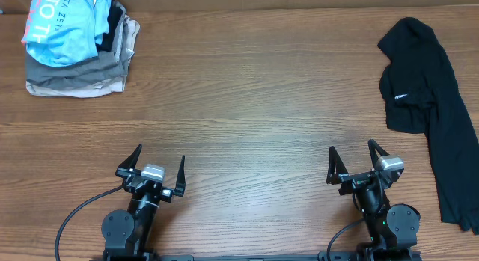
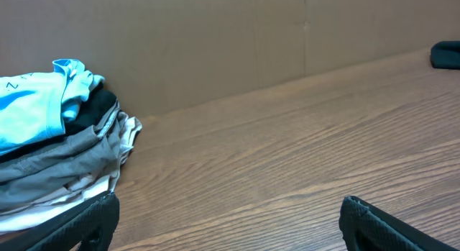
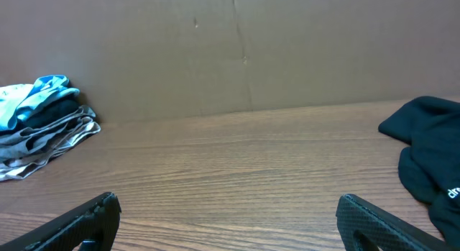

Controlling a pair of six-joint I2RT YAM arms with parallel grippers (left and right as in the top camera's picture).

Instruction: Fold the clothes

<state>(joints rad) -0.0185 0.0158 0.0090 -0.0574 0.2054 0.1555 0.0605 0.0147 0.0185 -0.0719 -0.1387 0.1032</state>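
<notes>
Two robot arms stand at the near edge of a wooden worktop [image 1: 247, 104]. A pile of folded grey-beige garments [image 1: 75, 75] sits in one far corner and serves as the landmark here. A light blue shirt with white lettering [image 1: 63, 25] lies crumpled on top of that pile.

The black long-sleeved shirt [image 1: 430, 104] lies rumpled and unfolded at the opposite end of the worktop, well apart from the pile. One long part of it trails toward the near edge. A small white logo patch [image 1: 402, 97] shows on its fabric.

The left end effector [image 1: 160, 153] is on the pile's side of the worktop, well apart from the pile. Its fingers are spread wide and hold nothing. The right end effector [image 1: 352, 146] is much farther from the pile, near the black shirt but not touching it. Its fingers are also spread wide and empty.
</notes>
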